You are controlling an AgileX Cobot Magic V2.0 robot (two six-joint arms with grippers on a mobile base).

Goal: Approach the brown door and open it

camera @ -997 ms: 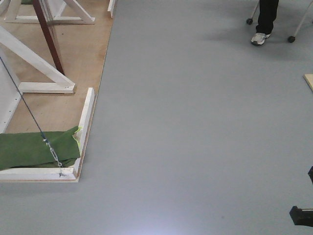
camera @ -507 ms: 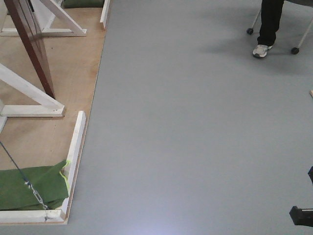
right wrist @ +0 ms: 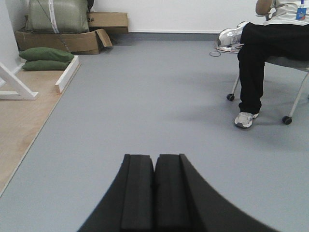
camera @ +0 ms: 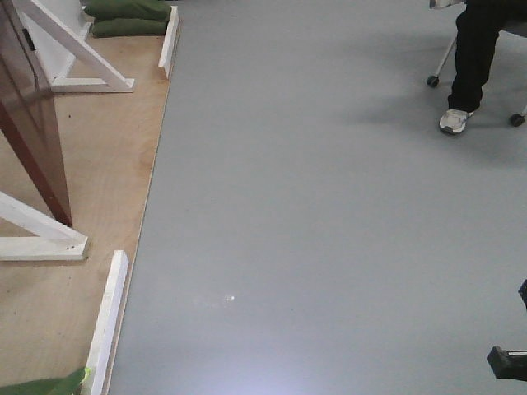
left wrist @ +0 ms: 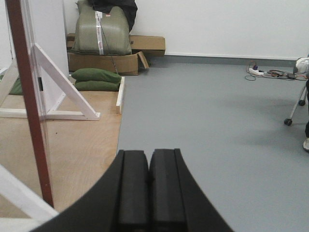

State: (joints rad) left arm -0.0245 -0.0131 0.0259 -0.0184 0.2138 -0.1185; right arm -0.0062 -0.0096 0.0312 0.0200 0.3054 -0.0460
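Note:
The brown door [camera: 29, 123] stands at the far left of the front view, reddish-brown, on the plywood platform [camera: 107, 164]. Its edge shows as a dark red strip in the left wrist view [left wrist: 30, 106]. Handle and lock plate are out of view. My left gripper [left wrist: 148, 157] is shut and empty, held low, with the door ahead and to its left. My right gripper [right wrist: 154, 162] is shut and empty, over the grey floor [camera: 329, 206]. A black part of the right arm [camera: 506, 362] shows at the front view's lower right corner.
White frame beams [camera: 74, 45] brace the door on the platform, with a low white rail [camera: 105, 325] at its edge. Green sandbags [left wrist: 96, 79] and cardboard boxes [left wrist: 104, 60] lie beyond. A seated person [right wrist: 268, 53] on a wheeled chair is at the right.
The base has rolled forward: the platform, door and beams have slid down and left in the front view, and the near green bag has almost left the frame. Both grippers stay shut.

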